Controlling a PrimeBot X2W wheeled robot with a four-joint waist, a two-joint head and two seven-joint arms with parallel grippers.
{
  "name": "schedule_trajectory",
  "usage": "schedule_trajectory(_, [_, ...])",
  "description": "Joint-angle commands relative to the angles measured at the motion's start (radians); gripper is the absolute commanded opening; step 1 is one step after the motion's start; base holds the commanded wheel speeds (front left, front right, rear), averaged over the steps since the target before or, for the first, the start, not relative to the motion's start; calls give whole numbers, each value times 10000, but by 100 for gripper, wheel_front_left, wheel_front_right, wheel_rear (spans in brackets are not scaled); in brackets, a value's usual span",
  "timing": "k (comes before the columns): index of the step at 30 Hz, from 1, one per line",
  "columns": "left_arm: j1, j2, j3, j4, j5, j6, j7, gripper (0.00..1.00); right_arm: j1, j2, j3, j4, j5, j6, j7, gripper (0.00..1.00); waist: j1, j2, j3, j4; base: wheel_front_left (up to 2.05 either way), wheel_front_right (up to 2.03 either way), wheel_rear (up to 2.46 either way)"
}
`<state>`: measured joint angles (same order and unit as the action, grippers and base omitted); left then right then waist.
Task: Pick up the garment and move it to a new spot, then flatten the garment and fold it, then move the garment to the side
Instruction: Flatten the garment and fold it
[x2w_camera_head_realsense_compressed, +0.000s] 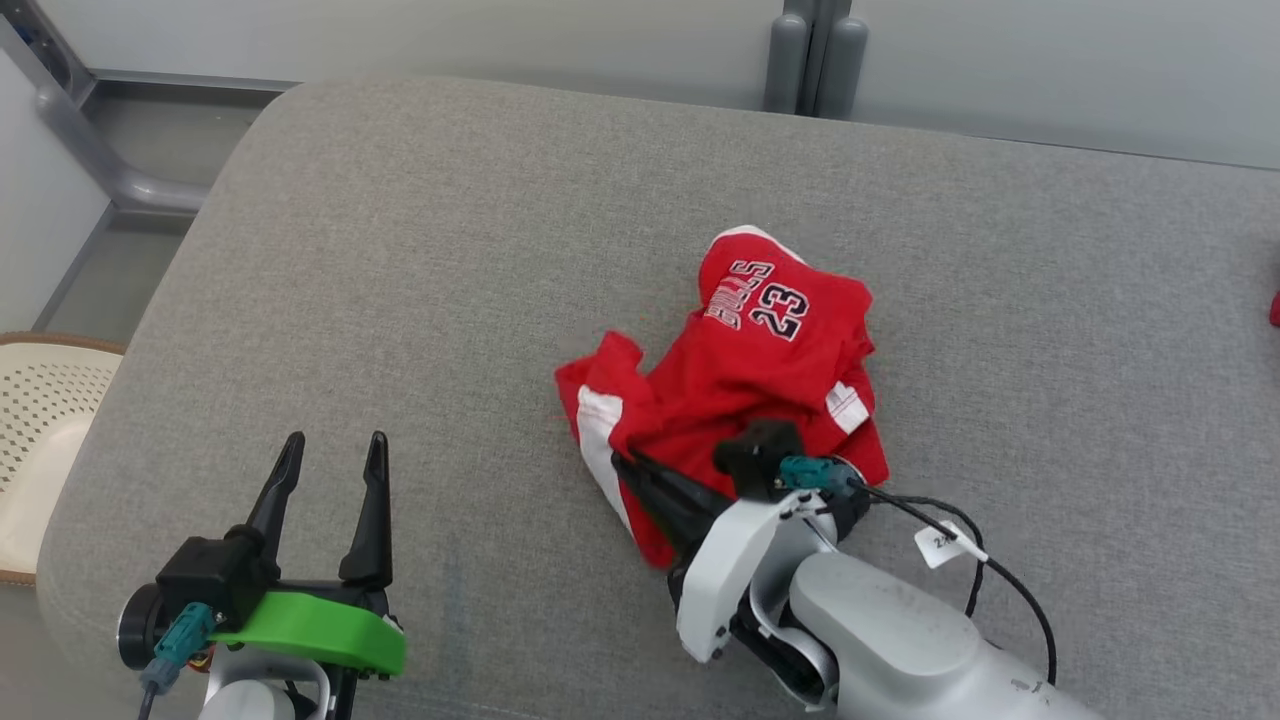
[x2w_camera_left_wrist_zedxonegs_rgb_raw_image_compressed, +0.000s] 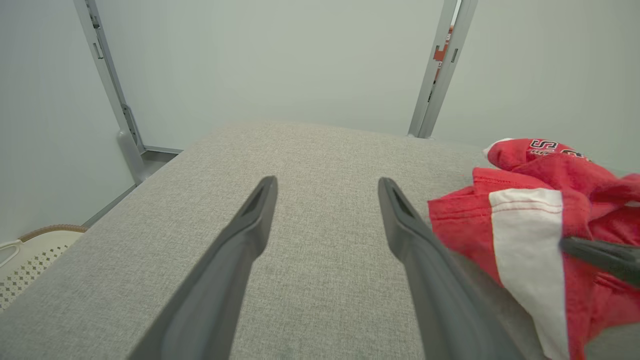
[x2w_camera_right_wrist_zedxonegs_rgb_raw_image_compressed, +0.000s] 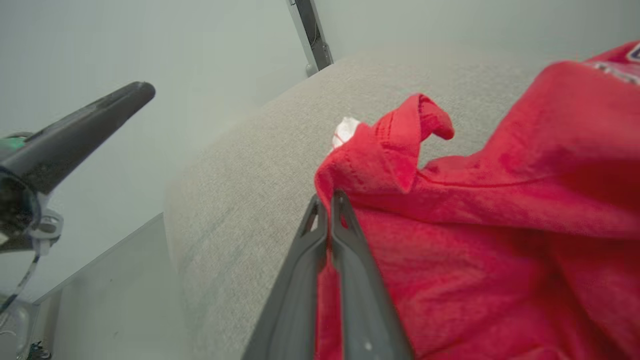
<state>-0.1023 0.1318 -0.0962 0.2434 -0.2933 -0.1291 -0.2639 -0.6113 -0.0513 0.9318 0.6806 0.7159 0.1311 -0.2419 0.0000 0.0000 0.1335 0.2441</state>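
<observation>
Garment (x2w_camera_head_realsense_compressed: 745, 380) lies, edge pinched in right gripper (x2w_camera_right_wrist_zedxonegs_rgb_raw_image_compressed: 327, 200) jaws, left gripper (x2w_camera_head_realsense_compressed: 335, 445) jaws spread above open table (x2w_camera_head_realsense_compressed: 400, 250).

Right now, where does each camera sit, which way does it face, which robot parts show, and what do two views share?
Head view: from the head, forward and down at the grey table; open left gripper, right gripper shut on the red jersey.
Left wrist view: from the left wrist, along its spread fingers across the table.
Right wrist view: from the right wrist, along its closed fingers.
Shared: both wrist views show the jersey.
</observation>
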Motion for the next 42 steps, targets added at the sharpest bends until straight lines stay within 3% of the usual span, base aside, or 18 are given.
schedule_trajectory(1, [71, -30, 43, 5, 104, -30, 1, 100, 18, -21, 194, 64, 100, -10, -55, 28, 0, 0, 12, 13, 0, 0, 0])
schedule_trajectory(2, [71, -33, 57, 13, 104, -30, 1, 100, -24, -21, 322, 122, 143, -10, -84, 50, 0, 0, 17, 7, 0, 0, 0])
schedule_trajectory(3, [82, -32, 93, 15, 97, -30, 1, 100, -67, -17, 368, 188, 219, -10, -112, 100, 0, 0, 13, -19, 0, 0, 0])
schedule_trajectory(7, [129, -56, 185, 35, 150, -30, 1, 100, -355, -48, 91, 321, 93, -10, -225, 100, 0, 0, -31, -192, 0, 0, 0])
schedule_trajectory(11, [150, -67, 265, 7, 228, -30, 1, 100, -306, -510, -1164, -235, -401, -10, -231, 100, 0, 0, -121, -398, 0, 0, 0])
schedule_trajectory(16, [244, -88, 365, -55, 274, -30, 1, 100, 672, -1188, -2947, -1254, -1286, -10, -229, 100, 0, 0, -226, -618, 0, 0, 0])
schedule_trajectory(20, [303, -111, 382, -91, 267, -30, 1, 100, 1730, -1549, -3782, -1900, -1744, -10, -231, 100, 0, 0, -266, -708, 0, 0, 0])
schedule_trajectory(28, [284, -148, 358, -173, 291, -30, 1, 100, 2955, -1535, -4350, -2614, -1979, -10, -232, 100, 0, 0, -147, -738, 0, 0, 0])
schedule_trajectory(41, [115, -87, 287, -126, 197, -30, 1, 100, 2678, -849, -4387, -1808, -1348, -10, -208, 100, 0, 0, 123, -305, 0, 0, 0])
schedule_trajectory(42, [106, -95, 294, -120, 200, -30, 1, 100, 2586, -803, -4396, -1763, -1337, -10, -214, 91, 0, 0, 137, -294, 0, 0, 0])
